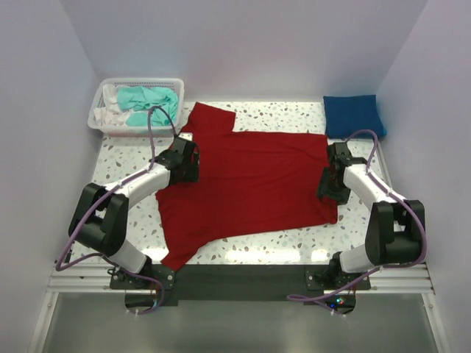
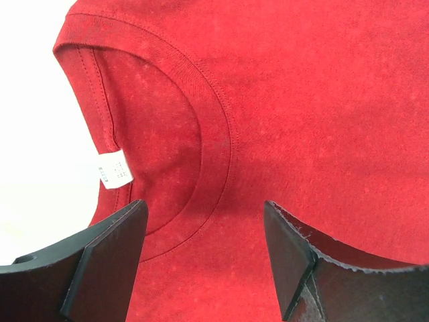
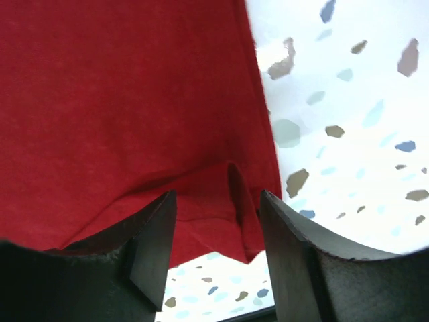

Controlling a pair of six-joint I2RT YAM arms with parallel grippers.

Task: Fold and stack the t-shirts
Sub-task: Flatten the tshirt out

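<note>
The red t-shirt [image 1: 254,184] is spread mid-table [image 1: 265,248], long axis left to right; its collar [image 2: 214,147] lies beneath the left gripper [image 1: 184,160], its hem [image 3: 214,228] beneath the right gripper [image 1: 333,180]; both jaws are seen parted, nothing pinched.

red t-shirt [image 1: 250,184]: matt knit cloth, collar band [image 2: 218,134] ribbed and stitched, white fabric label [image 2: 114,171]. blue t-shirt [image 1: 353,115], teal t-shirt [image 1: 151,99]: same soft matt cloth. basket [image 1: 143,80]: white plastic mesh. table [image 1: 294,246]: smooth, speckled terrazzo look. left gripper [image 2: 204,215] pads: matt black, scuffed edges
</note>
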